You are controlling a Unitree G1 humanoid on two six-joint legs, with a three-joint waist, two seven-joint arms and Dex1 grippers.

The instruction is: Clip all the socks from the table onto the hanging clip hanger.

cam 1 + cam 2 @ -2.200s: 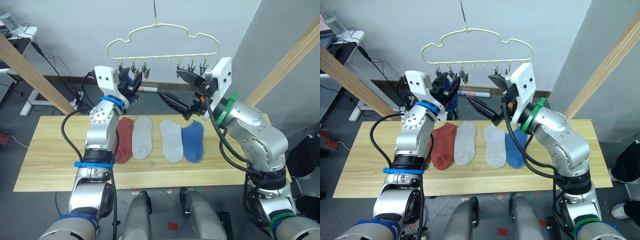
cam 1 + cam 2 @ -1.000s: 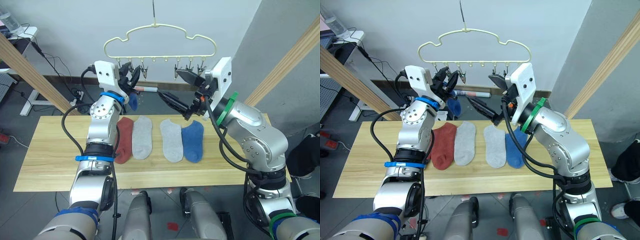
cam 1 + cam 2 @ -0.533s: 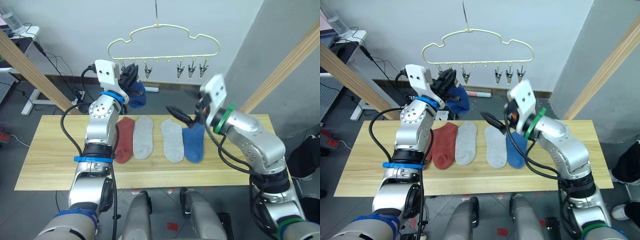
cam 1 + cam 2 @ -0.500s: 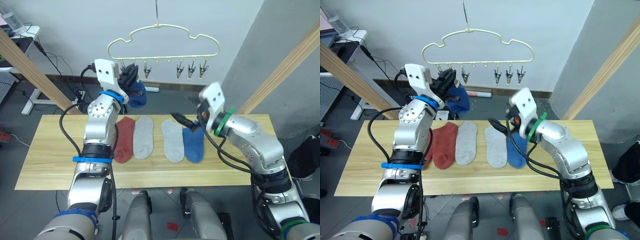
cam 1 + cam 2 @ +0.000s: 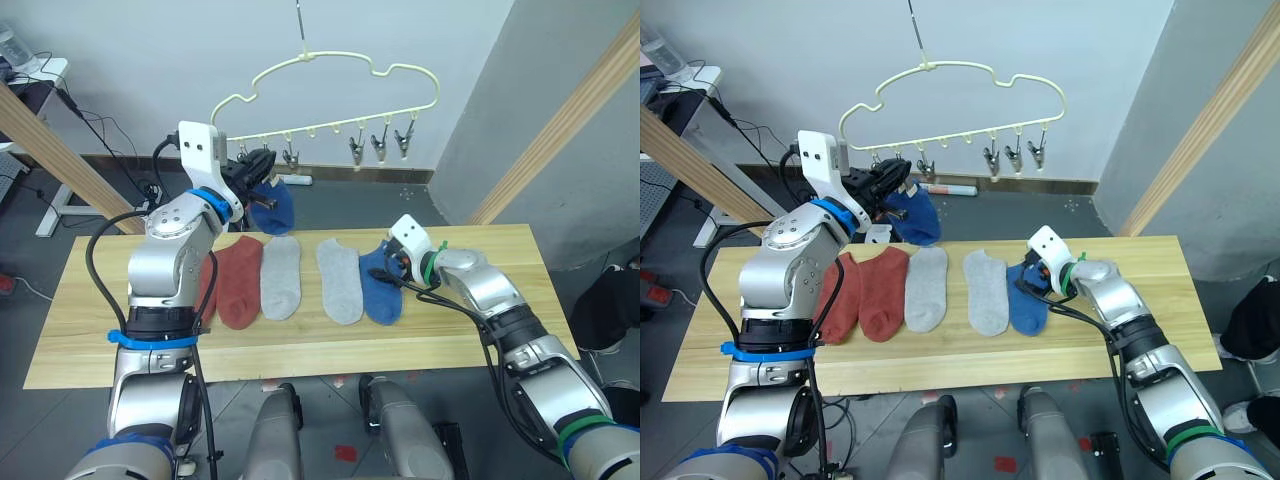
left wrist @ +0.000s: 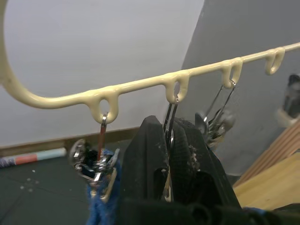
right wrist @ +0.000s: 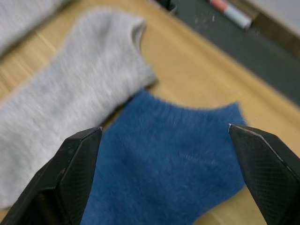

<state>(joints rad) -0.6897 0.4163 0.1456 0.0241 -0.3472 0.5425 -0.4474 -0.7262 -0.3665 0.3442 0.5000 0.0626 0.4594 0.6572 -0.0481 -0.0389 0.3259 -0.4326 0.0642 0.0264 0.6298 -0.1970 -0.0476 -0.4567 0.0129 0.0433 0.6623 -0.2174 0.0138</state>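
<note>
Left gripper [image 6: 168,154] clenched on hanger [image 5: 340,75] clip; blue sock [image 5: 272,208] hanging beside. Right gripper [image 7: 164,154] spread wide over second blue sock [image 7: 173,159] on table [image 5: 300,340].

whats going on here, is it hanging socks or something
Yes. A humanoid robot is moving socks from the table onto a pale yellow clip hanger. One blue sock hangs from a clip at the hanger's left end, with the left tool up beside it. The right tool is down at the table, open over the other blue sock. Two rust-red socks and two grey socks lie in the row.
</note>
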